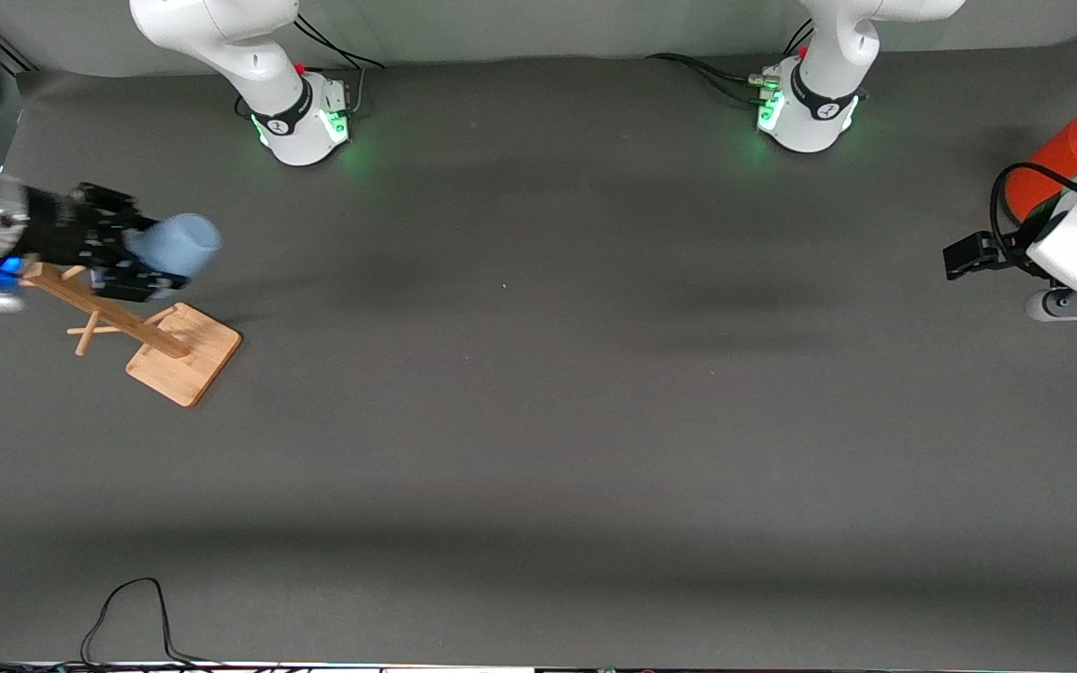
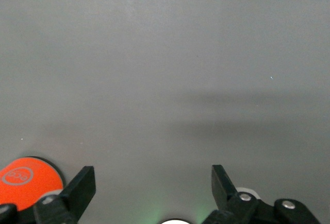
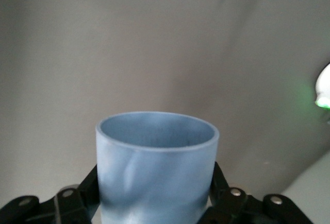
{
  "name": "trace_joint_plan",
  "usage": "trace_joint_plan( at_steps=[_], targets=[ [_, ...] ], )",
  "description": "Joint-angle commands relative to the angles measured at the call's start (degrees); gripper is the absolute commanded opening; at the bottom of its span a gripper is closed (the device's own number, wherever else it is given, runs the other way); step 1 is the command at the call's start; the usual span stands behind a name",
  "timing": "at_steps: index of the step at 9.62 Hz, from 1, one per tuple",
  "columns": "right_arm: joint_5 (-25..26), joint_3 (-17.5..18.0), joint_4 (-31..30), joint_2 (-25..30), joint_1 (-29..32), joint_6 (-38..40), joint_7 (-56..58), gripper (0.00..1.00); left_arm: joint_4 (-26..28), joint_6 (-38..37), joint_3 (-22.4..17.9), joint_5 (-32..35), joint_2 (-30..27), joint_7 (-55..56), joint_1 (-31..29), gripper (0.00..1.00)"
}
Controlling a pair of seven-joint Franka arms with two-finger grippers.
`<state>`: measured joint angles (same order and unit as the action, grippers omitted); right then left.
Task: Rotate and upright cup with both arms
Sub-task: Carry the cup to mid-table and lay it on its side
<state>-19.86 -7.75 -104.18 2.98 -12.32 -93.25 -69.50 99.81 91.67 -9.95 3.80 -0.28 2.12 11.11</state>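
The pale-blue cup (image 1: 179, 245) is held on its side in the air, over the wooden peg rack (image 1: 181, 360) at the right arm's end of the table. My right gripper (image 1: 132, 257) is shut on the cup's body. In the right wrist view the cup (image 3: 157, 162) fills the space between the black fingers (image 3: 221, 188), with its open mouth pointing away from the wrist. My left gripper (image 1: 967, 254) is open and empty above the table at the left arm's end, beside the orange can (image 1: 1057, 159). In the left wrist view its gripper (image 2: 153, 180) shows only bare table between its jaws.
The orange can with its round top (image 2: 28, 180) stands close by the left gripper. The peg rack's pole and pegs (image 1: 94, 313) slant under the right gripper. A black cable (image 1: 127, 617) lies at the table's edge nearest the front camera.
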Motion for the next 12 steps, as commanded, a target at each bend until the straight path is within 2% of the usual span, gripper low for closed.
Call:
trace_joint_plan(
  at_steps=[1,2,4,6,8,10,11,12],
  targets=[
    [0.69,12.35,1.16,-3.66,0.28,-9.35,-12.10,0.46,-1.47,-1.58,0.11,-0.38,0.46,0.16,-0.12,1.00],
    [2.09,18.68,1.86,-6.90,0.28,-14.98,-16.07,0.46,-1.47,-1.58,0.11,-0.38,0.46,0.16,-0.12,1.00],
    [13.64,29.76,4.31,-15.85,-0.07,-24.83,-27.30,0.46,-1.47,-1.58,0.11,-0.38,0.46,0.16,-0.12,1.00],
    [27.09,36.11,7.92,-27.45,-1.20,-30.47,-41.43,0.46,-1.47,-1.58,0.11,-0.38,0.46,0.16,-0.12,1.00],
    [33.71,39.64,10.38,-37.39,-2.87,-38.56,-54.97,0.47,-1.47,-1.58,0.11,-0.38,0.46,0.16,-0.04,1.00],
    [42.66,40.62,13.64,-45.48,-5.33,-38.94,-70.97,0.47,-1.47,-1.58,0.11,-0.38,0.46,0.16,-0.12,1.00],
    [45.58,41.15,13.74,-47.78,-6.56,-38.85,-75.91,0.47,-1.47,-1.58,0.11,-0.38,0.46,0.16,-0.12,1.00],
    [46.91,41.06,14.35,-49.46,-8.75,-38.85,-80.05,0.54,-1.47,-1.58,0.11,-0.38,0.46,0.16,-0.12,1.00]
  ],
)
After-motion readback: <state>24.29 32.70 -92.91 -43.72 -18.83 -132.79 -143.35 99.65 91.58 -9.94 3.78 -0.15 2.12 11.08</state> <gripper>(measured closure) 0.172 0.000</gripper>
